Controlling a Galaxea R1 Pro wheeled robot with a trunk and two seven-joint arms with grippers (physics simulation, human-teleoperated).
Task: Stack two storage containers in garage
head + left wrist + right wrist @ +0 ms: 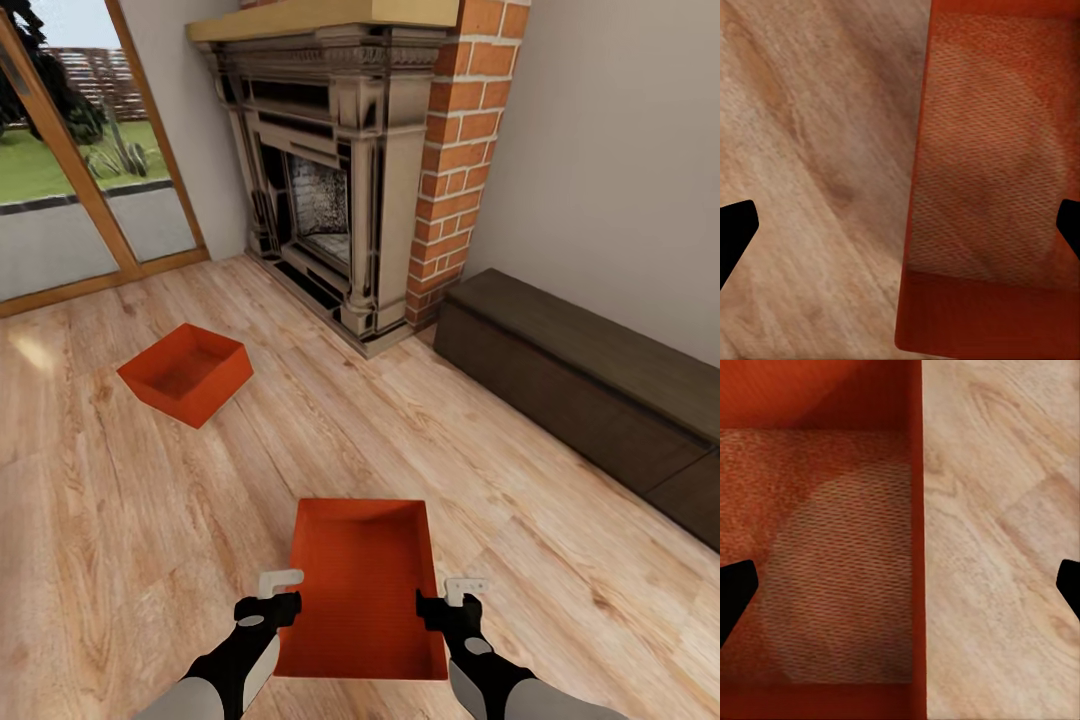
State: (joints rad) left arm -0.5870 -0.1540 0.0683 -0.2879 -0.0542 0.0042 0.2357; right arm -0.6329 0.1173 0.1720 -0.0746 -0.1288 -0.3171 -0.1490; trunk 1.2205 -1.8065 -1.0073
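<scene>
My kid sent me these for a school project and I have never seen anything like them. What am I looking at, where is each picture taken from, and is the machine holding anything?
These are simulator renders from a wheeled robot with two arms. The big picture comes from a camera on its head, looking down over both arms. The left tool and right tool sit at either long side of the near storage container, an orange-red open bin on the light wood plank floor. The two other pictures come from cameras on each wrist, looking along the tool's fingers: each shows one wall of that bin between the dark fingertips, with floor beside it. Both tools are open, each straddling a wall; nothing is gripped yet. A second storage container lies farther off, near the fireplace and a dark bench.
</scene>
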